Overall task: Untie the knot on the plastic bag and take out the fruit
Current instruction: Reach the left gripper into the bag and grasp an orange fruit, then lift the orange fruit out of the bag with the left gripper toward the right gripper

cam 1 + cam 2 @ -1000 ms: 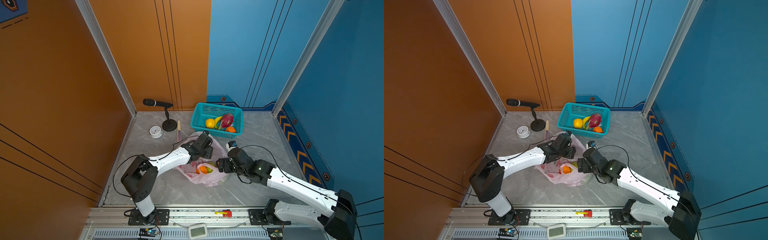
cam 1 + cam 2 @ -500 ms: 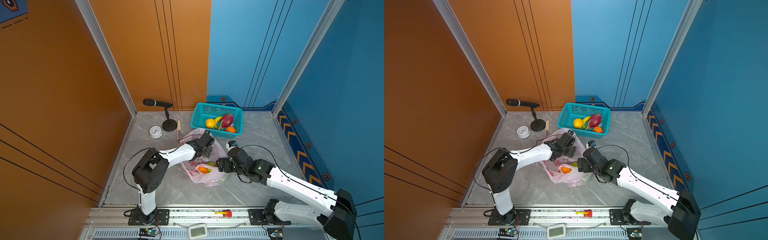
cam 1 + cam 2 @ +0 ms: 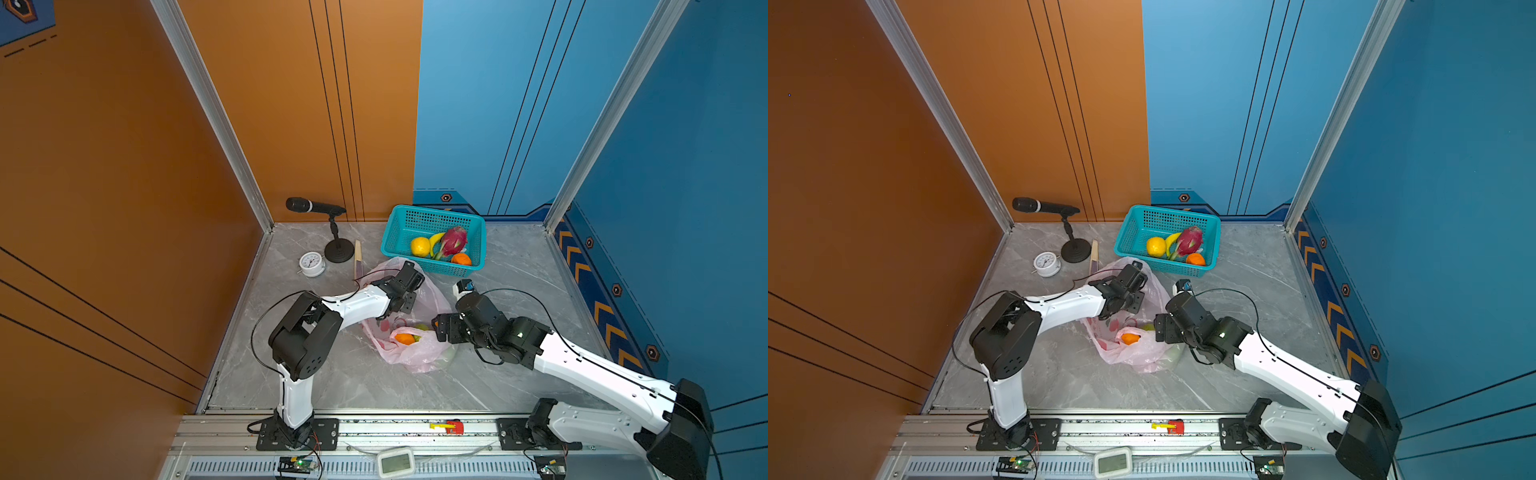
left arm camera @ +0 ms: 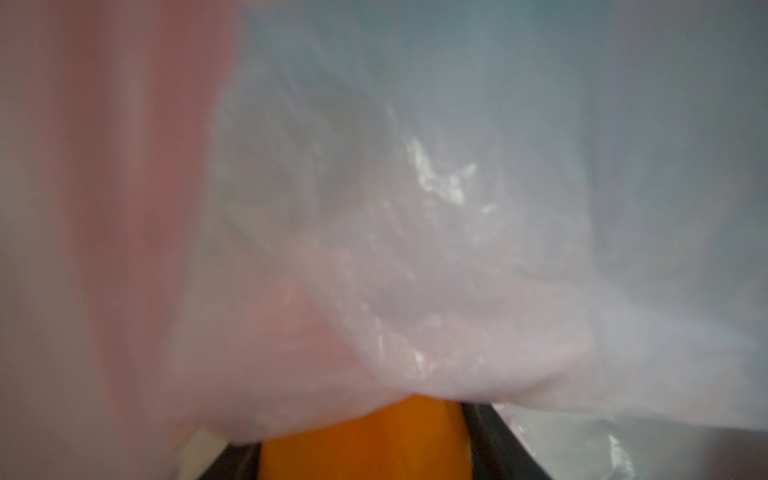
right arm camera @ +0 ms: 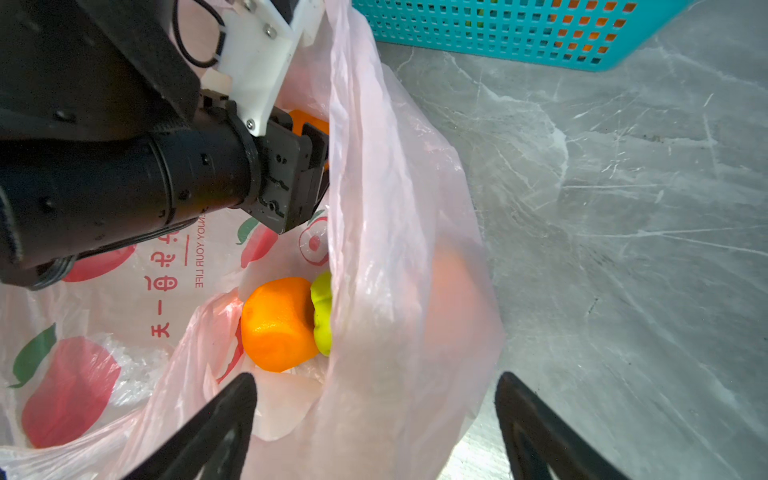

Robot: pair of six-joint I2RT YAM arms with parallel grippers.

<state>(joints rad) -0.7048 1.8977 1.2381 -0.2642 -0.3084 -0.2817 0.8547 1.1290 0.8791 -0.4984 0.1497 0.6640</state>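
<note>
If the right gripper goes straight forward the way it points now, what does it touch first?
Most likely the plastic bag: its thin pink film stands directly ahead of the open right gripper. The orange and a green fruit lie just beyond, slightly aside; depth is unclear.

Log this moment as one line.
step: fruit removal | left gripper: closing on orange, plastic bag draped over it | right gripper: open at bag mouth | in bag: second orange, green fruit

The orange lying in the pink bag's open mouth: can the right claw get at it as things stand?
Probably yes. The orange lies uncovered just ahead of the open right claw; only a fold of the plastic bag crowds it.
</note>
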